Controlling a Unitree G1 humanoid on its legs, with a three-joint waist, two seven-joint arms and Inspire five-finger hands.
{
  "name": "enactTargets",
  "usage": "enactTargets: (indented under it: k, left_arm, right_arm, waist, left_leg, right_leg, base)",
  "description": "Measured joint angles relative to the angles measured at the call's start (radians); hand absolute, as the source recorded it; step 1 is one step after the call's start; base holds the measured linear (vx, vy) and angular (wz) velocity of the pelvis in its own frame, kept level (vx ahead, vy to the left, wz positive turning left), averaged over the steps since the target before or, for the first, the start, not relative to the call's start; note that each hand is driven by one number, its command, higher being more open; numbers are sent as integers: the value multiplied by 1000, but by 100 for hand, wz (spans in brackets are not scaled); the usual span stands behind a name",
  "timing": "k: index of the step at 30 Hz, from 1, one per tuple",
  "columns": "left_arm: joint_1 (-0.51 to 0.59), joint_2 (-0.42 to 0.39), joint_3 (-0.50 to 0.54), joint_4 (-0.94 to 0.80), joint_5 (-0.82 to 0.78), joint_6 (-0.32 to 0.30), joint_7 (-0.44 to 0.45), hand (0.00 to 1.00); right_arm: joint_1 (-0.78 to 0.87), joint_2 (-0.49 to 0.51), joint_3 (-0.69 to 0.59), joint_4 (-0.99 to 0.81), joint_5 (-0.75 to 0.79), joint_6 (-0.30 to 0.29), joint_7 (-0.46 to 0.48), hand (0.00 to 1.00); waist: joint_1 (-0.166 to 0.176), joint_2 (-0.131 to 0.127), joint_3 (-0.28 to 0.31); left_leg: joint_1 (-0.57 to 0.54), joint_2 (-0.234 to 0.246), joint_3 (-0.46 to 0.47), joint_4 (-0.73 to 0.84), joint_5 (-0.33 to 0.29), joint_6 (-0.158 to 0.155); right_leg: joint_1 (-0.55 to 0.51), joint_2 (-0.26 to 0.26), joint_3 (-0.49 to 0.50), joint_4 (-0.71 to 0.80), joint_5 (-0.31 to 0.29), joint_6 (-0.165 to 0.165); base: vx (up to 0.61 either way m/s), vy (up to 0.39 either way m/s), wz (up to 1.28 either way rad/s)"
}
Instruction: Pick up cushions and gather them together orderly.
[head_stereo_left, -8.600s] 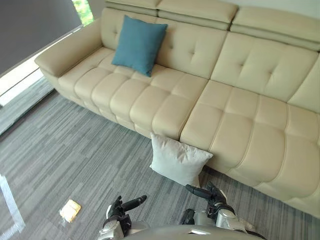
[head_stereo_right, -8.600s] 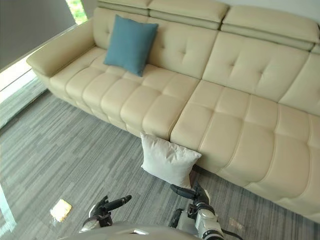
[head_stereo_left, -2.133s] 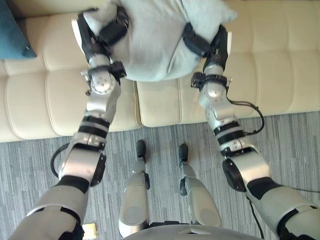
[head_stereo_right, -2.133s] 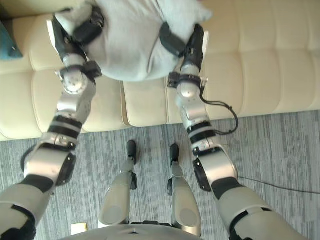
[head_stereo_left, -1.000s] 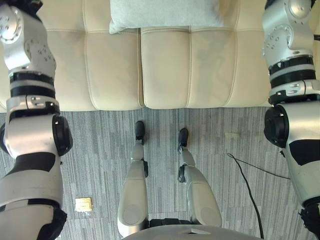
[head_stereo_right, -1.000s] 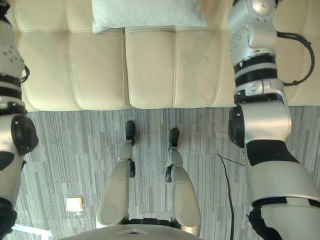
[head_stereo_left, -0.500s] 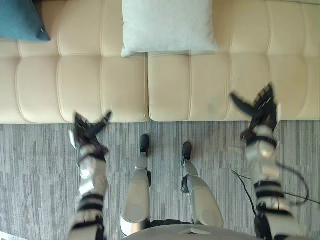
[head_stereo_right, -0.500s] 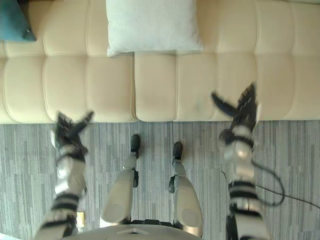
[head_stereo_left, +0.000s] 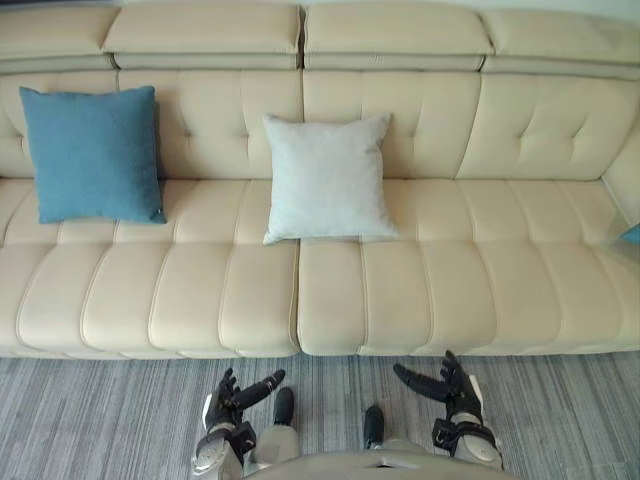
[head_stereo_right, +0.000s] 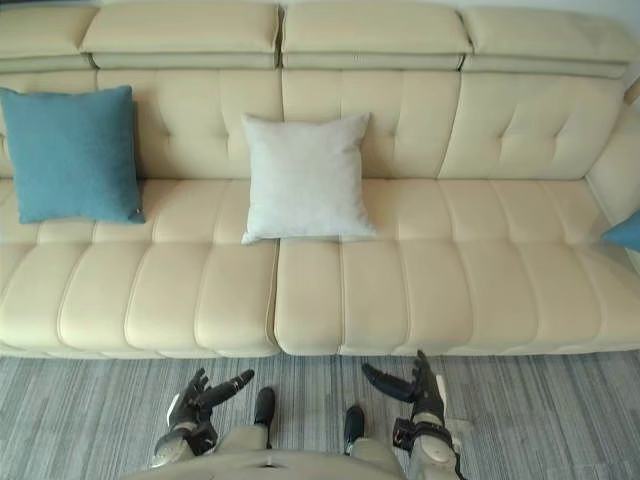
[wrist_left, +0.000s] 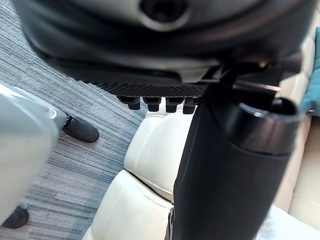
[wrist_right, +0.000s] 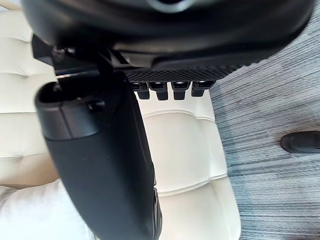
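Observation:
A pale grey cushion (head_stereo_left: 325, 178) stands upright against the backrest in the middle of the cream sofa (head_stereo_left: 430, 290). A blue cushion (head_stereo_left: 92, 153) leans on the backrest further left, about one seat panel away. The corner of another blue cushion (head_stereo_right: 622, 230) shows at the sofa's right end. My left hand (head_stereo_left: 235, 395) and right hand (head_stereo_left: 445, 385) hover low over the carpet in front of the sofa. Both are open and hold nothing. In the wrist views the left thumb (wrist_left: 230, 165) and right thumb (wrist_right: 100, 150) stick out straight over the seat.
Grey striped carpet (head_stereo_left: 100, 420) runs along the sofa's front edge. Bare seat panels lie between the two cushions and to the right of the pale one.
The pale cushion went from the floor by the sofa up onto the seat, carried by both hands. The hands let go and dropped low. The camera now looks further up the sofa.

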Motion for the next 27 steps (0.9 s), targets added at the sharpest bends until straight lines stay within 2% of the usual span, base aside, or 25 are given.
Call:
enactTargets:
  k: [2,8,9,10,14,15,16,17,18,19,20,21,23,25,27]
  left_arm:
    - [1,-6,0,62,59,18,-10,100]
    - [1,-17,5,168,141,44,-17,100]
    - [-38,-3,1,188,203,48,0,100]
    - [-40,2,1,188,204,53,3,100]
    - [-44,2,3,188,205,55,4,100]
    - [-46,3,36,191,205,58,3,100]
    - [-46,-22,87,194,210,61,0,100]
    - [-77,-34,120,196,227,53,8,100]
    - [-82,-32,118,197,231,56,13,100]
    - [-99,-23,103,196,244,62,13,100]
    - [-112,-17,81,203,250,67,11,100]
    - [-128,-22,43,208,270,77,8,100]
    - [-127,-24,14,199,283,77,5,100]
    - [-134,-23,-1,190,284,76,2,100]
    - [-143,-24,-2,189,285,76,1,100]
  right_arm:
    - [-2,11,1,79,-30,4,12,100]
    - [-14,32,-1,246,-61,41,28,100]
    - [-86,61,-4,313,-63,66,25,100]
    - [-82,73,-22,325,-63,70,24,100]
    - [-91,70,-52,352,-62,70,17,100]
    - [-94,71,-49,361,-62,74,14,100]
    - [-102,63,-51,370,-56,79,11,100]
    - [-138,72,-64,382,-43,83,0,100]
    - [-143,78,-67,384,-41,83,-3,100]
    - [-174,80,-64,386,-36,80,-6,100]
    - [-204,77,-56,386,-35,71,-5,100]
    - [-234,68,-56,380,-32,64,-8,100]
    - [-235,68,-49,380,-25,65,-9,100]
    - [-228,66,-41,381,-25,65,-9,100]
    - [-225,67,-42,383,-25,67,-9,100]
  waist:
    - [0,-10,-33]
    - [-1,-27,-74]
    - [5,-56,-57]
    - [5,-62,-62]
    - [5,-57,-53]
    - [7,-77,-47]
    - [29,-44,-68]
    - [69,-58,-57]
    - [69,-70,-56]
    - [75,-97,-37]
    - [72,-83,-20]
    - [67,-54,-2]
    - [68,-38,-7]
    - [65,-35,-7]
    - [64,-37,-3]
  left_leg:
    - [33,0,9,0,-14,7]
    - [94,-5,34,0,-32,11]
    - [81,23,147,232,-172,19]
    - [73,36,141,251,-182,6]
    - [46,47,130,271,-181,6]
    - [37,30,127,277,-177,5]
    - [4,39,132,249,-174,59]
    - [-18,59,162,251,-135,35]
    - [-30,53,159,260,-134,35]
    - [-44,39,162,290,-140,30]
    - [-53,40,163,303,-140,29]
    - [-52,51,163,308,-140,29]
    - [-50,55,155,326,-140,29]
    - [-58,54,137,353,-159,31]
    - [-61,53,120,426,-212,39]
  right_leg:
    - [23,-2,0,15,-20,-1]
    - [68,-10,15,34,-41,10]
    - [-6,-101,-132,330,-178,18]
    - [-9,-90,-148,332,-191,15]
    - [-22,-88,-177,328,-191,15]
    - [-21,-88,-171,290,-163,45]
    - [7,-31,-171,197,-142,58]
    - [-64,-12,-128,429,-200,21]
    - [-44,-7,-122,420,-218,9]
    - [41,-3,-135,270,-217,-29]
    - [78,4,-140,200,-204,-36]
    - [94,15,-147,175,-179,-38]
    - [100,16,-151,186,-177,-40]
    - [95,9,-166,193,-174,-46]
    - [92,0,-168,206,-174,-48]
  base:
    - [56,37,-3]
    - [27,33,-26]
    - [-206,-32,-115]
    - [-216,-52,-107]
    - [-19,-34,7]
    - [8,22,-6]
    - [46,-4,-31]
    - [55,-32,-24]
    - [83,-113,-16]
    - [30,-109,10]
    - [-12,-117,3]
    - [-77,-27,3]
    - [-120,3,4]
    - [-122,25,5]
    - [-80,101,0]
